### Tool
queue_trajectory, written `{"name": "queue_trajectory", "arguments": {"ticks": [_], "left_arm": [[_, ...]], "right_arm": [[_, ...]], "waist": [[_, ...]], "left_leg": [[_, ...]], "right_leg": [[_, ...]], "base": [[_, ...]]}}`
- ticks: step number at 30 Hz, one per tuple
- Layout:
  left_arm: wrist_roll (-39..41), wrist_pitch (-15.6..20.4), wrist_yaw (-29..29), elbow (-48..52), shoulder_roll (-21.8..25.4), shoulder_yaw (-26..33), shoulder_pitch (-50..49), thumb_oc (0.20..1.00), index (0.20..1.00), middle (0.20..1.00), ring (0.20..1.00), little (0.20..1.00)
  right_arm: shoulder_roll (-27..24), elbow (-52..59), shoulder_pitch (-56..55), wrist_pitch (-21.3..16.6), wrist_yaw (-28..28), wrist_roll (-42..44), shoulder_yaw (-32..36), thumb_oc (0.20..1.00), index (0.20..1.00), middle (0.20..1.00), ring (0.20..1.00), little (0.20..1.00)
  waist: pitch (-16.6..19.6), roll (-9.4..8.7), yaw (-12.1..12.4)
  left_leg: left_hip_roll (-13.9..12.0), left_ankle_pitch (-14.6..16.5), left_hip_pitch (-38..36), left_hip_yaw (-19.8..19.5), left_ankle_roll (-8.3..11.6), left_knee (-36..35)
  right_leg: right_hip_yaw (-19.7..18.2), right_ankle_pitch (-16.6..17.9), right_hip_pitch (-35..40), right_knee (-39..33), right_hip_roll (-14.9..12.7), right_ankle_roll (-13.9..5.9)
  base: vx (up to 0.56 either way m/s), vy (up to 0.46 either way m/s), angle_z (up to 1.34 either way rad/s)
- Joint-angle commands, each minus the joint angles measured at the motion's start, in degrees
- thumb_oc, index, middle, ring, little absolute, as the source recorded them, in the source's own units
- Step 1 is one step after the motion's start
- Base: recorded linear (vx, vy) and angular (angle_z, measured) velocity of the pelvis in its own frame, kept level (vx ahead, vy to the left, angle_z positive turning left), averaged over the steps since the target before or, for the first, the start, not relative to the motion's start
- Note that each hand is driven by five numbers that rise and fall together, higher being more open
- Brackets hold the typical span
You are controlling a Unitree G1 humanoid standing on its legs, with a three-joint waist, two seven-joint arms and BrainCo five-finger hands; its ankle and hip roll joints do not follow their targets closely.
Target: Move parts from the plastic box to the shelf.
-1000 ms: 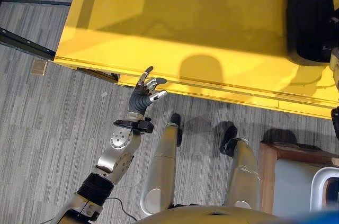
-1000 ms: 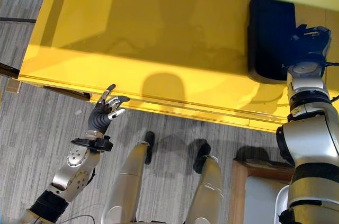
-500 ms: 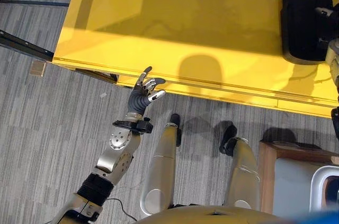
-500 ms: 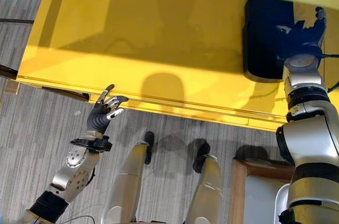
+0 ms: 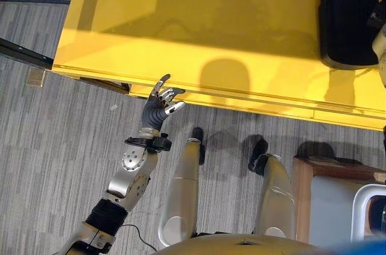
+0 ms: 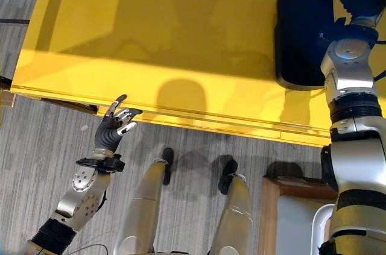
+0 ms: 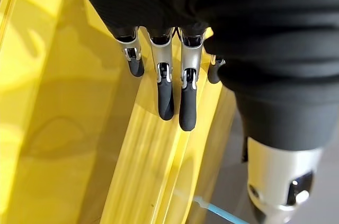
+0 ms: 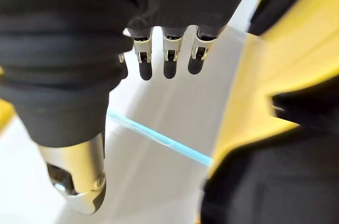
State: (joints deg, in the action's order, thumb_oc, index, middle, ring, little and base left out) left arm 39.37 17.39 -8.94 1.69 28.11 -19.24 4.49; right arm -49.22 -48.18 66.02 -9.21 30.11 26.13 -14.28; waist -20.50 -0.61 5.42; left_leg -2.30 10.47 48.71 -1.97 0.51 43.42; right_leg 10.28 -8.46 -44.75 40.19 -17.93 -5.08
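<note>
A black part (image 5: pixel 347 17) lies on the yellow shelf (image 5: pixel 211 26) at its far right; it also shows as a dark mass (image 8: pixel 265 181) in the right wrist view. My right hand (image 6: pixel 362 5) hovers just beyond the part's far right edge, fingers (image 8: pixel 169 57) relaxed and holding nothing. Over at the shelf's front edge my left hand (image 5: pixel 158 107) is raised with its fingers (image 7: pixel 164 91) straight and spread, empty, just above the yellow lip.
A wooden stand (image 5: pixel 301 173) at the lower right carries a pale plastic box (image 5: pixel 365 207). Grey striped carpet (image 5: pixel 54 146) lies in front of the shelf. A dark rail (image 5: pixel 24 53) runs along the shelf's left end.
My right hand has lifted off the black part and moved farther over the shelf. The left hand keeps its pose; the whole view has shifted slightly.
</note>
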Motion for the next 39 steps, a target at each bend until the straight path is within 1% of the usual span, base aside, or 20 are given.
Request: {"name": "queue_trajectory", "arguments": {"ticks": [1, 2, 6, 7, 9, 12, 17, 18, 19, 21, 22, 23, 25, 26, 27, 28, 30, 33, 37, 39], "left_arm": [[0.94, -2.09, -0.23, -2.54, -1.16, -1.14, -1.71, 1.0, 1.0, 1.0, 1.0, 1.0], [0.94, -2.11, -0.24, -2.57, -1.09, -1.21, -1.76, 1.0, 1.0, 1.0, 1.0, 1.0], [0.39, -2.04, -0.41, -2.49, -1.08, -0.45, -2.29, 1.0, 1.0, 1.0, 1.0, 1.0], [0.28, -2.09, -0.41, -2.47, -1.06, -0.29, -2.33, 1.0, 1.0, 1.0, 1.0, 1.0], [0.16, -2.22, -0.23, -2.48, -1.33, 0.32, -2.59, 1.0, 1.0, 1.0, 1.0, 1.0], [-0.03, -2.34, 0.04, -2.53, -1.27, 0.88, -3.24, 1.0, 1.0, 1.0, 1.0, 1.0], [0.3, -3.23, 0.96, -2.67, -1.67, 2.17, -4.68, 1.0, 1.0, 1.0, 1.0, 1.0], [0.31, -3.23, 0.97, -2.63, -1.56, 2.12, -4.8, 1.0, 1.0, 1.0, 1.0, 1.0], [0.35, -3.56, 1.53, -2.47, -1.91, 2.51, -5.37, 1.0, 1.0, 1.0, 1.0, 1.0], [-0.04, -3.87, 2.03, -2.73, -2.62, 2.79, -6.08, 1.0, 1.0, 1.0, 1.0, 1.0], [-0.04, -3.87, 2.05, -2.7, -2.57, 2.76, -6.17, 1.0, 1.0, 1.0, 1.0, 1.0], [-0.18, -4.05, 2.28, -2.86, -3.02, 2.96, -6.4, 1.0, 1.0, 1.0, 1.0, 1.0], [-0.3, -4.21, 2.88, -3.04, -3.68, 3.4, -7.07, 1.0, 1.0, 1.0, 1.0, 1.0], [-0.31, -4.11, 3.21, -3.0, -4.34, 3.91, -7.52, 1.0, 1.0, 1.0, 1.0, 1.0], [-0.42, -4.25, 3.4, -3.05, -4.63, 4.12, -7.8, 1.0, 1.0, 1.0, 1.0, 1.0], [-0.42, -4.25, 3.4, -3.03, -4.61, 4.1, -7.82, 1.0, 1.0, 1.0, 1.0, 1.0], [-0.77, -4.77, 4.05, -4.12, -5.94, 4.52, -8.8, 1.0, 1.0, 1.0, 1.0, 1.0], [-1.2, -5.02, 4.87, -4.55, -7.15, 4.88, -9.02, 1.0, 1.0, 1.0, 1.0, 1.0], [-2.13, -5.26, 4.91, -6.19, -8.86, 4.93, -8.52, 1.0, 1.0, 1.0, 1.0, 1.0], [-2.05, -5.38, 5.05, -6.59, -9.58, 5.05, -8.61, 1.0, 1.0, 1.0, 1.0, 1.0]], "right_arm": [[-6.35, 9.16, -5.12, -3.86, 5.4, -6.57, 5.64, 1.0, 1.0, 1.0, 1.0, 1.0], [-6.29, 9.43, -5.52, -3.73, 5.45, -6.69, 5.92, 1.0, 1.0, 1.0, 1.0, 1.0], [-5.68, 16.02, -11.39, -3.68, 7.21, -10.27, 10.93, 1.0, 1.0, 1.0, 1.0, 1.0], [-5.21, 18.29, -13.25, -3.71, 7.43, -11.07, 12.35, 1.0, 1.0, 1.0, 1.0, 1.0], [-4.03, 22.56, -17.1, -3.96, 7.12, -12.43, 14.58, 1.0, 1.0, 1.0, 1.0, 1.0], [0.27, 30.02, -25.11, -4.76, 6.11, -13.42, 18.9, 1.0, 1.0, 1.0, 1.0, 1.0], [9.68, 42.77, -39.69, -6.44, 1.49, -14.04, 21.71, 1.0, 1.0, 1.0, 1.0, 1.0], [9.86, 43.1, -40.05, -6.29, 1.48, -14.12, 21.89, 1.0, 1.0, 1.0, 1.0, 1.0], [13.23, 46.94, -44.61, -7.36, -0.34, -13.45, 22.56, 1.0, 1.0, 1.0, 1.0, 1.0], [16.6, 50.18, -48.83, -7.73, -2.24, -13.57, 22.25, 1.0, 1.0, 1.0, 1.0, 1.0], [16.7, 50.39, -49.06, -7.64, -2.27, -13.6, 22.33, 1.0, 1.0, 1.0, 1.0, 1.0], [18.49, 51.19, -50.67, -8.17, -3.07, -12.64, 22.11, 1.0, 1.0, 1.0, 1.0, 1.0], [20.35, 53.26, -53.95, -7.73, -4.9, -13.15, 21.81, 1.0, 1.0, 1.0, 1.0, 1.0], [22.29, 53.77, -56.55, -8.34, -6.59, -11.29, 21.01, 1.0, 1.0, 1.0, 1.0, 1.0], [23.13, 53.85, -58.11, -8.27, -7.53, -9.87, 21.03, 1.0, 1.0, 1.0, 1.0, 1.0], [23.15, 53.91, -58.17, -8.25, -7.56, -9.85, 21.07, 1.0, 1.0, 1.0, 1.0, 1.0], [25.27, 55.61, -62.98, -7.88, -10.41, -8.25, 20.66, 1.0, 1.0, 1.0, 1.0, 1.0], [26.18, 56.33, -67.0, -7.01, -11.63, -9.12, 21.28, 1.0, 1.0, 1.0, 1.0, 1.0], [27.41, 55.88, -69.55, -6.29, -12.23, -8.34, 21.18, 1.0, 1.0, 1.0, 1.0, 1.0], [27.63, 55.87, -70.42, -5.95, -12.62, -8.5, 21.01, 1.0, 1.0, 1.0, 1.0, 1.0]], "waist": [[0.77, 1.42, -1.69], [1.08, 1.28, -1.66], [1.32, 1.04, -1.9], [1.2, 1.03, -2.01], [1.43, 0.88, -2.39], [1.78, 0.5, -2.69], [2.68, -0.26, -3.74], [2.58, -0.33, -3.68], [2.98, -0.55, -4.15], [3.56, -1.0, -4.51], [3.43, -1.04, -4.47], [3.79, -1.11, -4.62], [4.91, -1.28, -4.93], [5.93, -1.38, -5.13], [6.58, -1.33, -5.32], [6.61, -1.3, -5.28], [9.28, -0.94, -5.89], [11.4, -0.33, -6.46], [14.07, 0.36, -7.19], [14.99, 0.62, -7.44]], "left_leg": [[-1.88, -4.04, 0.81, -0.15, 2.26, -3.5], [-1.9, -2.71, 0.22, -0.32, 2.59, -3.35], [-2.04, -2.85, -0.77, -0.44, 2.58, -4.03], [-2.1, -4.38, -0.54, -0.24, 2.28, -4.61], [-2.18, -4.65, -1.45, -0.21, 2.31, -5.41], [-2.46, -5.24, -4.0, -0.21, 2.37, -7.45], [-3.04, -7.72, -10.76, -0.12, 2.81, -13.8], [-3.05, -7.87, -11.19, -0.12, 2.82, -14.16], [-3.23, -9.3, -14.2, -0.16, 3.06, -17.26], [-3.77, -10.94, -18.48, -0.1, 3.13, -21.49], [-3.78, -11.09, -18.9, -0.08, 3.14, -21.84], [-4.01, -11.77, -20.46, 0.11, 3.2, -23.35], [-4.75, -13.84, -25.39, 0.54, 3.24, -28.91], [-5.69, -15.15, -29.68, 1.17, 3.43, -33.28], [-6.28, -16.03, -31.65, 1.68, 3.58, -35.38], [-6.32, -16.38, -31.72, 1.7, 3.56, -35.72], [-7.19, -19.08, -36.32, 2.9, 4.72, -41.56], [-8.32, -21.77, -39.86, 4.1, 6.37, -46.13], [-10.12, -24.46, -42.26, 5.24, 8.15, -48.42], [-11.14, -24.94, -42.68, 5.45, 8.53, -48.42]], "right_leg": [[1.07, -3.29, 1.41, 4.49, 3.22, 2.04], [0.77, -4.38, 1.97, 4.62, 3.39, 1.59], [0.76, -4.35, 2.8, 4.27, 3.49, 1.62], [1.17, -3.16, 2.64, 3.82, 3.39, 2.05], [1.23, -2.98, 3.5, 3.13, 3.67, 2.01], [1.37, -2.39, 5.93, 1.17, 4.2, 1.96], [2.07, -0.7, 12.62, -5.34, 6.27, 1.53], [2.13, -0.56, 13.04, -5.67, 6.31, 1.53], [2.41, 0.06, 15.92, -8.45, 7.06, 1.3], [2.67, 1.06, 19.91, -12.54, 8.01, 0.89], [2.7, 1.18, 20.31, -12.84, 8.06, 0.9], [2.85, 1.57, 21.73, -14.24, 8.41, 0.76], [2.79, 3.01, 25.88, -18.73, 9.39, 0.4], [2.75, 3.74, 29.09, -22.2, 9.86, 0.14], [2.55, 4.19, 30.59, -24.03, 10.17, 0.01], [2.57, 4.52, 30.65, -24.36, 10.25, 0.05], [2.75, 5.87, 34.73, -29.43, 11.15, -0.24], [3.04, 7.06, 38.63, -34.49, 12.53, -0.27], [2.22, 8.7, 42.34, -40.74, 14.55, 0.02], [1.54, 9.14, 43.76, -43.12, 15.67, 0.52]], "base": [[0.0, 0.0, 0.0], [0.0, 0.0, 0.0], [0.01, -0.023, -0.02], [-0.06, -0.013, 0.0], [-0.02, -0.025, -0.01], [0.02, -0.04, -0.08], [0.04, -0.058, -0.1], [0.05, -0.085, -0.08], [0.06, -0.083, -0.12], [0.07, -0.078, -0.02], [0.05, -0.049, 0.06], [0.07, -0.053, -0.07], [0.12, -0.071, -0.14], [0.13, -0.066, -0.1], [0.1, -0.052, -0.11], [0.1, -0.056, -0.28], [0.13, -0.076, -0.25], [0.09, -0.072, -0.03], [0.05, -0.094, 0.0], [0.01, -0.164, -0.17]]}}
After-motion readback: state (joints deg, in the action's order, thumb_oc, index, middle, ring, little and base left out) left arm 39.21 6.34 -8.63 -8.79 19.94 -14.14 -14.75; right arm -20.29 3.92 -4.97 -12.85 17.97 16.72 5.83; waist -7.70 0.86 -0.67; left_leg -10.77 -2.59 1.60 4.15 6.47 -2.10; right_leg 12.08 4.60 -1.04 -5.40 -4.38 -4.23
